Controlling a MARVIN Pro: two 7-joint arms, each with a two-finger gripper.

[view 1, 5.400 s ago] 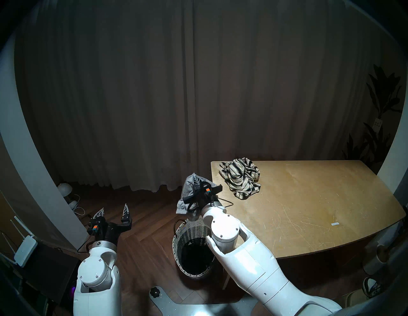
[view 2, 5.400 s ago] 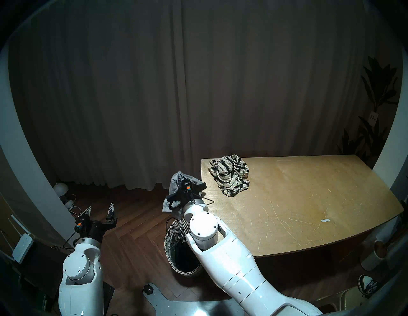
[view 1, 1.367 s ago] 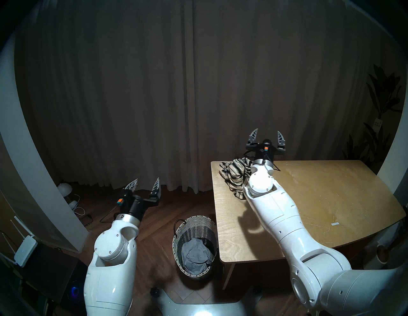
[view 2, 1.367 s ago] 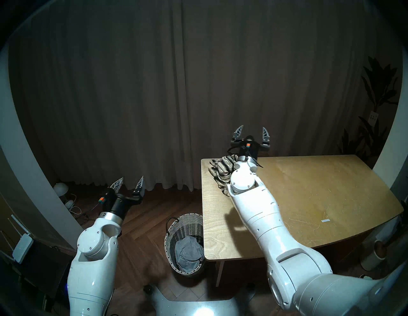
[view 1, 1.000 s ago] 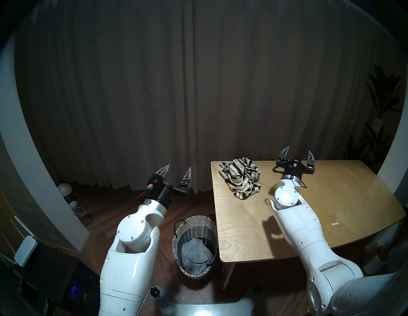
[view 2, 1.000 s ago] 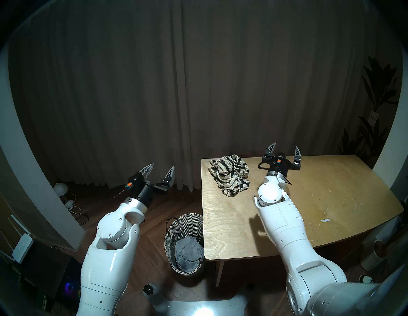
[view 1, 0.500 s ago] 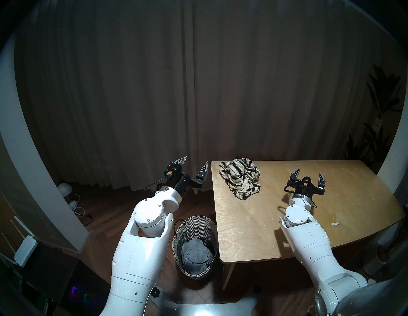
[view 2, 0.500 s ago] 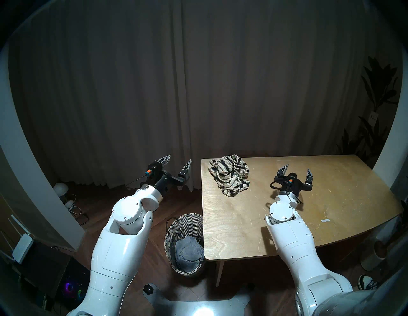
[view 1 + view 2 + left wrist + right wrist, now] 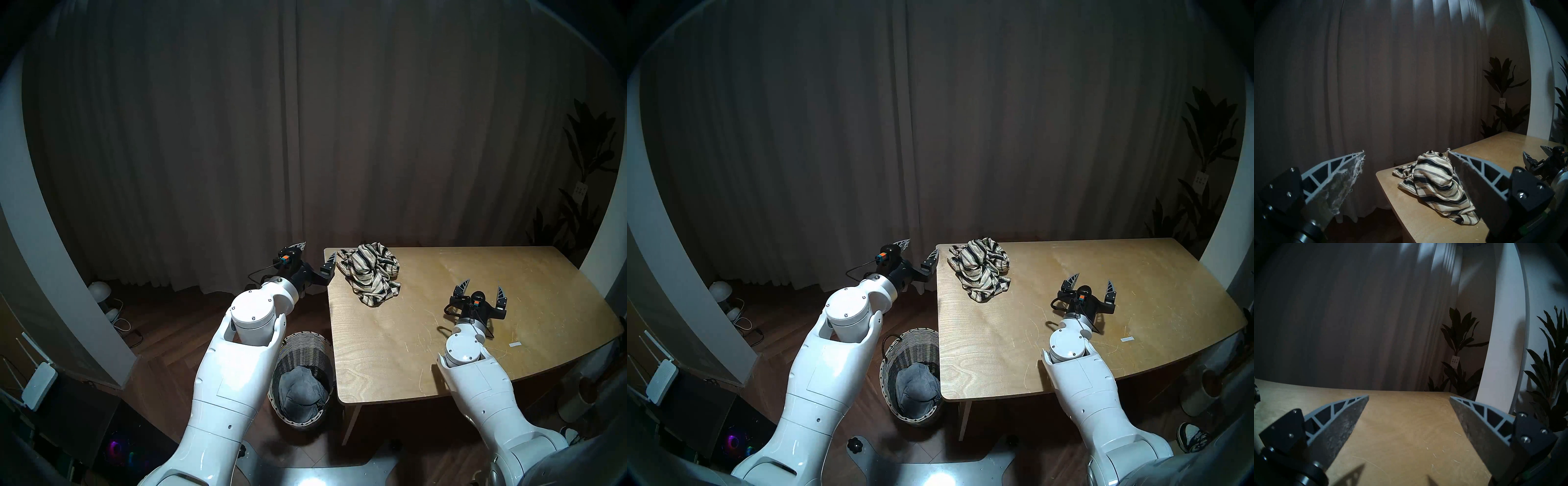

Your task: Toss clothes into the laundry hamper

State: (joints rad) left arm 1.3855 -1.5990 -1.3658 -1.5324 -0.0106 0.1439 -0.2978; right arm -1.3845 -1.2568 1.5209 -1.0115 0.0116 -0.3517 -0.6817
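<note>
The cream garment with dark stripes (image 9: pixel 369 271) (image 9: pixel 980 271) lies crumpled at the table's far left corner; it also shows in the left wrist view (image 9: pixel 1434 185). The woven hamper (image 9: pixel 305 342) (image 9: pixel 910 346) stands on the floor by the table's left edge, with the grey garment (image 9: pixel 300 395) (image 9: pixel 917 390) on top inside. The black garment is hidden. My left gripper (image 9: pixel 317 253) (image 9: pixel 920 249) (image 9: pixel 1405 151) is open and empty, just left of the striped garment. My right gripper (image 9: pixel 483 285) (image 9: pixel 1093 278) (image 9: pixel 1408 396) is open and empty over the table's middle right.
The wooden table (image 9: pixel 509 305) (image 9: pixel 1136 288) fills the right side. A small white card (image 9: pixel 514 344) lies near its right front edge. Dark curtains hang behind. A plant (image 9: pixel 1459 351) stands at the back right. A router (image 9: pixel 39 380) and cables lie at the left.
The grey garment went from my right gripper into the hamper. My right arm has drawn back to the table's middle right. My left gripper has moved right, up to the striped garment.
</note>
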